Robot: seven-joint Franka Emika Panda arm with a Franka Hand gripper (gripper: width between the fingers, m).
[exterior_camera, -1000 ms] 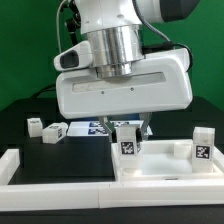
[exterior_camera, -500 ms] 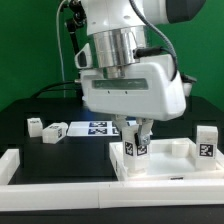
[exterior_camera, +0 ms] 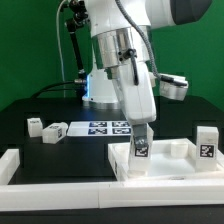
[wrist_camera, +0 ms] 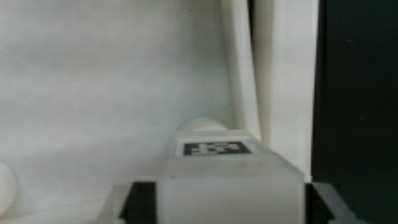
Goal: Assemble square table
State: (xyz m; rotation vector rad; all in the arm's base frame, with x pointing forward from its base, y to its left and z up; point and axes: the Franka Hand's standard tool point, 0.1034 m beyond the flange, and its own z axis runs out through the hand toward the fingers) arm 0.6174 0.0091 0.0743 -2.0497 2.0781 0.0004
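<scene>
The square table's white slab (exterior_camera: 170, 160) lies at the exterior view's right, inside the border wall. My gripper (exterior_camera: 140, 136) stands over the slab's near-left corner, shut on an upright white leg post (exterior_camera: 141, 151) with a tag on its side. In the wrist view that leg post (wrist_camera: 221, 165) fills the space between my gripper (wrist_camera: 222, 196) fingers (wrist_camera: 139, 202), its tag facing the camera, with the slab (wrist_camera: 107, 90) behind it. A second leg post (exterior_camera: 204, 143) stands at the slab's right edge. Two more leg posts (exterior_camera: 35, 126) (exterior_camera: 55, 131) lie on the black table at the left.
The marker board (exterior_camera: 105, 127) lies flat behind the gripper. A long low white border wall (exterior_camera: 55, 172) runs along the front and up the left side. Cables hang behind the arm at the back.
The hand has turned about its upright axis over the leg post, from broadside to edge-on in the exterior view. The post stays on the same spot on the slab.
</scene>
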